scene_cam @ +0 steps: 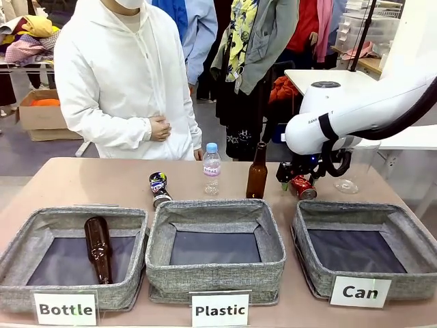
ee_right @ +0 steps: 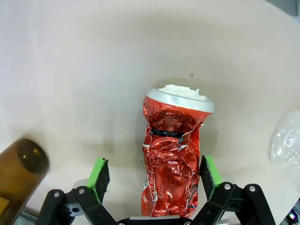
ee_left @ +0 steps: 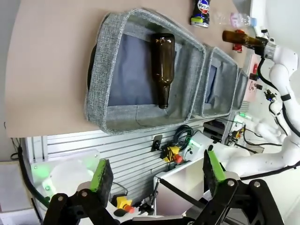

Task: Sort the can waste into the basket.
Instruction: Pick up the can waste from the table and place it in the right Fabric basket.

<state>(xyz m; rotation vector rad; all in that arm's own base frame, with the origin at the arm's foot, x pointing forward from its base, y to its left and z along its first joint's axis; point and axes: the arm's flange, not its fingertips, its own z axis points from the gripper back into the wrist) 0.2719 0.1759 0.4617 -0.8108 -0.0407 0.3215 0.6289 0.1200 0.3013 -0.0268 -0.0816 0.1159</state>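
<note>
The red crushed can [ee_right: 172,154] lies on the table between the fingers of my right gripper [ee_right: 154,169]. That gripper is open, with a gap left at one pad. From the front, my right gripper [scene_cam: 299,179] is low over the red can [scene_cam: 303,188], just behind the grey basket [scene_cam: 410,236] labelled "Can". The dark printed can [scene_cam: 159,188] lies behind the "Plastic" basket [scene_cam: 215,270]. My left gripper [ee_left: 158,174] hangs open and empty, off the table's near side.
A brown bottle [scene_cam: 98,247] lies in the "Bottle" basket [scene_cam: 41,229]. A clear plastic bottle [scene_cam: 212,169] and another brown bottle [scene_cam: 257,172] stand mid-table, close to the left of my right gripper. A clear plastic object [scene_cam: 346,183] sits to its right. A person stands at the far side.
</note>
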